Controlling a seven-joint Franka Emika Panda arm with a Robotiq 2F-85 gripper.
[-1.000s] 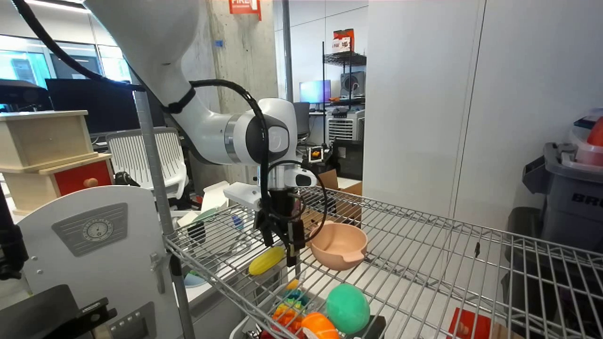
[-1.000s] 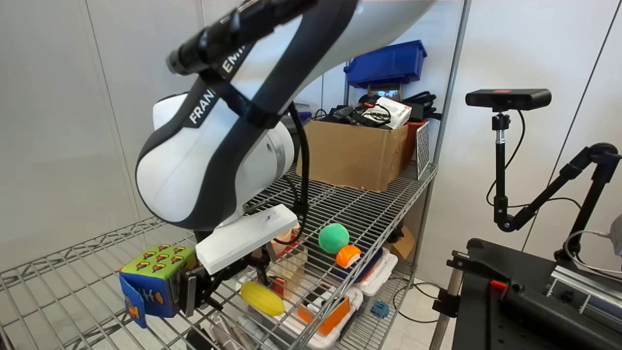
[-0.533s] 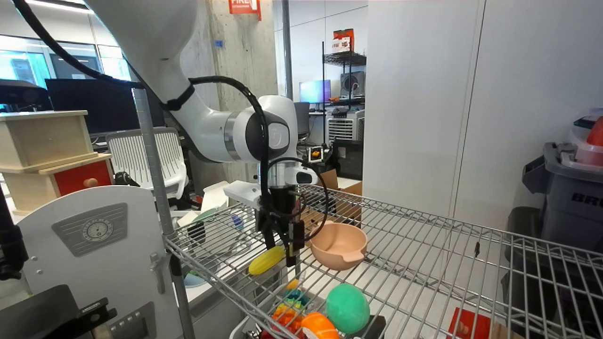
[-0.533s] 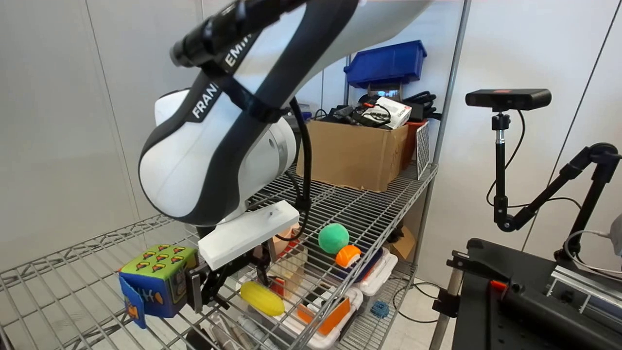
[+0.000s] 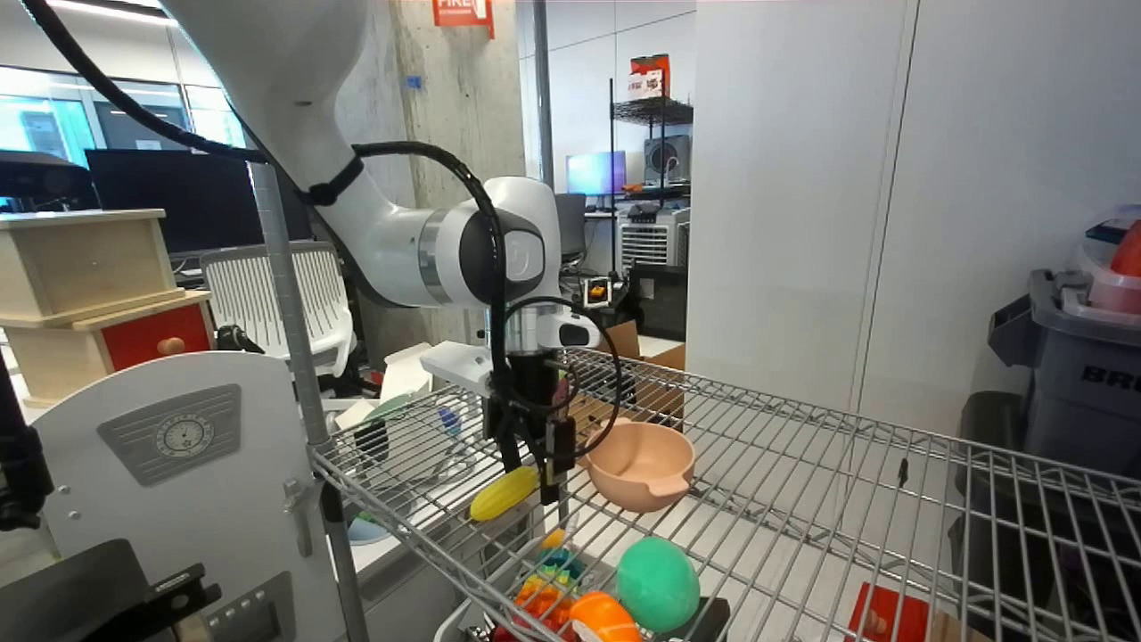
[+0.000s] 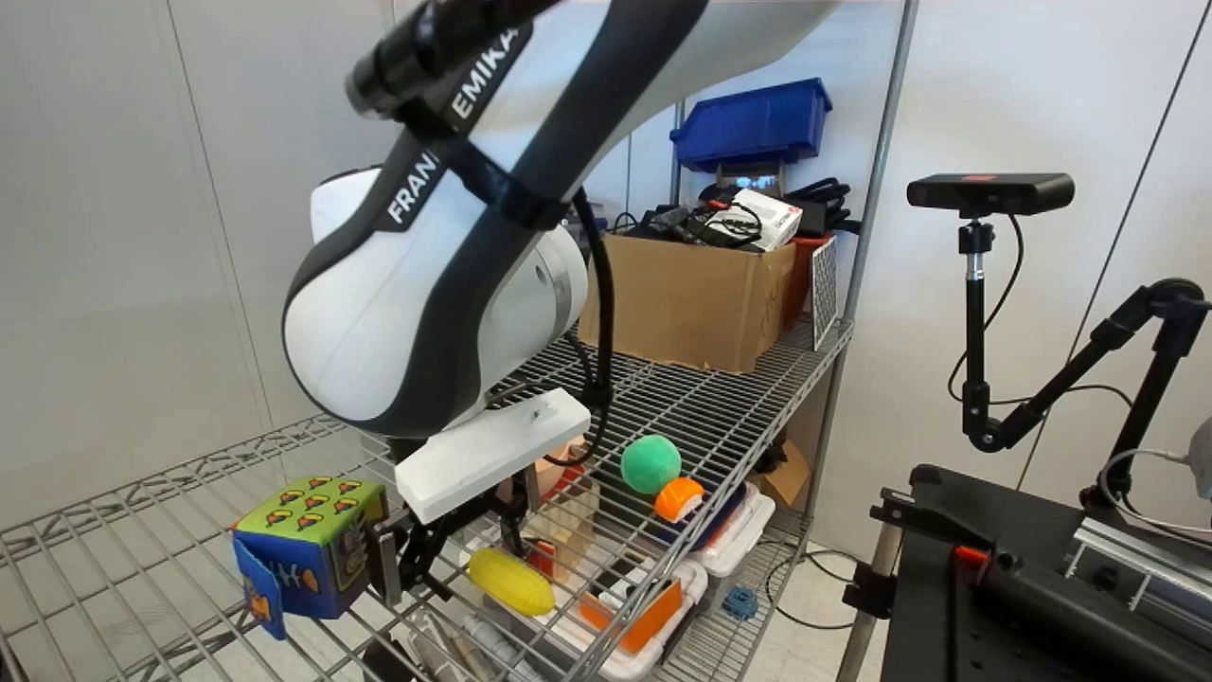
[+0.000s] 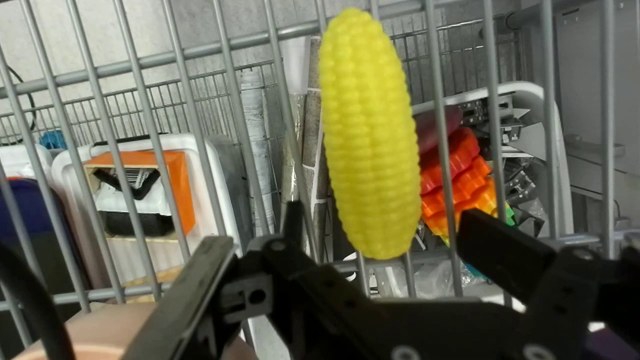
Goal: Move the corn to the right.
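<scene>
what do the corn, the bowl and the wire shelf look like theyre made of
The corn: probably molded plastic or rubber, with a soft sheen over regular raised kernels.
The bowl: smooth, fairly matte and evenly peach-colored, so perhaps plastic or silicone; the look leaves it open.
The wire shelf: most likely metal, its thin silvery-grey rods having a satin shine.

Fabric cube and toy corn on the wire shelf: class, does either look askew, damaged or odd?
The fabric cube looks slightly odd: in an exterior view, a blue flap sticks out from its side, perhaps by design. The toy corn looks whole where it shows.
</scene>
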